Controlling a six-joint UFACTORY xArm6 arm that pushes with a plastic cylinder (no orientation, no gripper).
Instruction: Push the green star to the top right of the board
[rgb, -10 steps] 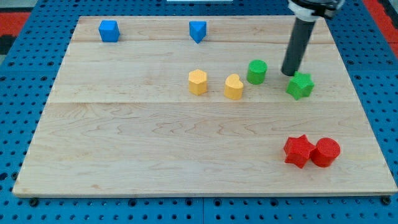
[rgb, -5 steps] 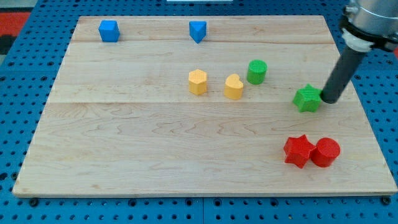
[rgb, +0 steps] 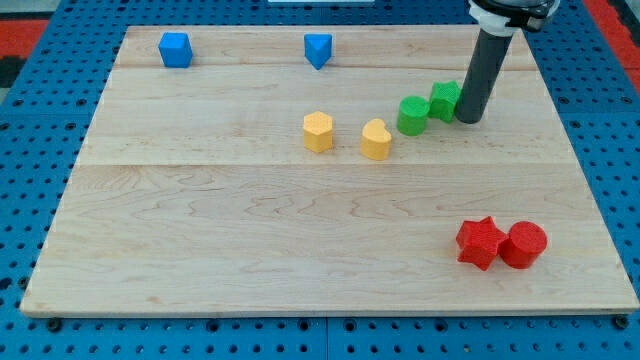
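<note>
The green star (rgb: 444, 101) lies on the wooden board (rgb: 250, 220) in the right half, upper part, touching or nearly touching the green cylinder (rgb: 412, 115) at its lower left. My tip (rgb: 468, 119) is right against the star's right side, and the rod hides the star's right edge.
A yellow hexagon block (rgb: 318, 131) and a yellow heart-like block (rgb: 376, 139) sit left of the green cylinder. A blue cube (rgb: 175, 49) and a blue block (rgb: 318, 49) are near the top edge. A red star (rgb: 479, 242) and a red cylinder (rgb: 523, 244) sit at the lower right.
The green star has moved up and to the left, from the right middle to beside the green cylinder. My tip has moved from the star's right side up and left with it.
</note>
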